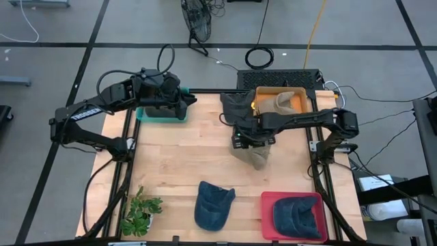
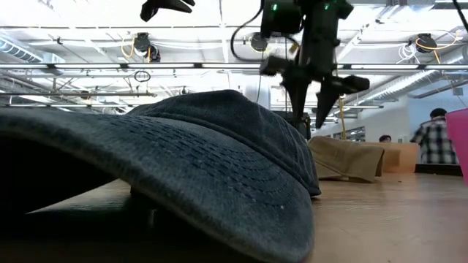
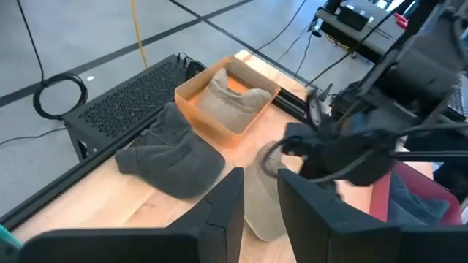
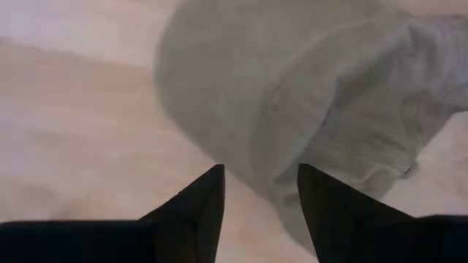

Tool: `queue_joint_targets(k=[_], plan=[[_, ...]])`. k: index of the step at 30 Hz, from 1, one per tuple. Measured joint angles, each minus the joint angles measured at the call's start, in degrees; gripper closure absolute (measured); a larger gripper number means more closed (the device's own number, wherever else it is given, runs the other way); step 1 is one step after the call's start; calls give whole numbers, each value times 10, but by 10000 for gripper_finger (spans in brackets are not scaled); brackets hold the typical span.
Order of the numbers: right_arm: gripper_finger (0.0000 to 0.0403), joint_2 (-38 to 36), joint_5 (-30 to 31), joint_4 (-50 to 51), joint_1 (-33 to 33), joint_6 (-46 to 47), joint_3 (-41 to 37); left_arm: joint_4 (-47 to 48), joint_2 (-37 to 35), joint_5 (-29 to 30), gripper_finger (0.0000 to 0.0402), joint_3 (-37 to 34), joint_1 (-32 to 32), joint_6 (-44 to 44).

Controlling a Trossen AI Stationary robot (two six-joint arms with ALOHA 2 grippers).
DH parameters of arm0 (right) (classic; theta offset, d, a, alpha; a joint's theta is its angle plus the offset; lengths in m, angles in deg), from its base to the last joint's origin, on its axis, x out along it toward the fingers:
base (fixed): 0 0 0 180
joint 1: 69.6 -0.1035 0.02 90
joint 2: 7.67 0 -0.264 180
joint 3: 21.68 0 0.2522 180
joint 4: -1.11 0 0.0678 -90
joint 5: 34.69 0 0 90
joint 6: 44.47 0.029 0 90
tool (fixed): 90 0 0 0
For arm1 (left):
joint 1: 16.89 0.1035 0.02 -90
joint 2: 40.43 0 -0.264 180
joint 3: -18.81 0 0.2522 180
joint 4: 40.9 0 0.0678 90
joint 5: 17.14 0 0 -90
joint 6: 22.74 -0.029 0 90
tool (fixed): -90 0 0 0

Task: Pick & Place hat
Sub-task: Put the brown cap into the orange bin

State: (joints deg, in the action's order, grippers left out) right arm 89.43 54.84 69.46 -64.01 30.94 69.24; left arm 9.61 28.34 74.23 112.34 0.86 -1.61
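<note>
A khaki hat (image 1: 258, 158) lies crown up near the middle of the table. My right gripper (image 1: 254, 142) hangs just above it, fingers pointing down and open. In the right wrist view the gripper (image 4: 259, 190) stands over the edge of the hat (image 4: 307, 95). In the low view the gripper (image 2: 308, 117) is clear of the hat (image 2: 347, 157). My left gripper (image 1: 183, 104) waits over a teal bin (image 1: 153, 116) at the far left, its fingers (image 3: 260, 204) a little apart. A blue denim hat (image 1: 212, 205) lies near the table's near edge.
A dark grey hat (image 1: 235, 106) lies at the far edge beside an orange bin (image 1: 304, 102) holding a tan hat (image 1: 281, 102). A red bin (image 1: 270, 205) at the near right holds another blue hat (image 1: 298, 217). A small plant (image 1: 140, 212) stands at the near left corner.
</note>
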Motion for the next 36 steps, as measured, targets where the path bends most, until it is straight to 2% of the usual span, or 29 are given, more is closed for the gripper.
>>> queue_joint_targets(k=[8, 15, 26, 36], plan=[[206, 23, 2, -12, 11, 4, 0, 6, 0, -15, 309, 0, -1, -1], [204, 49, 2, -14, 15, 21, 0, 12, 0, -15, 309, 0, -1, -11], [236, 50, 4, -18, 15, 34, -14, 12, 0, -28, 309, 0, -1, -11], [298, 49, 3, -27, 14, 33, -38, 12, 0, -29, 309, 0, -1, -10]])
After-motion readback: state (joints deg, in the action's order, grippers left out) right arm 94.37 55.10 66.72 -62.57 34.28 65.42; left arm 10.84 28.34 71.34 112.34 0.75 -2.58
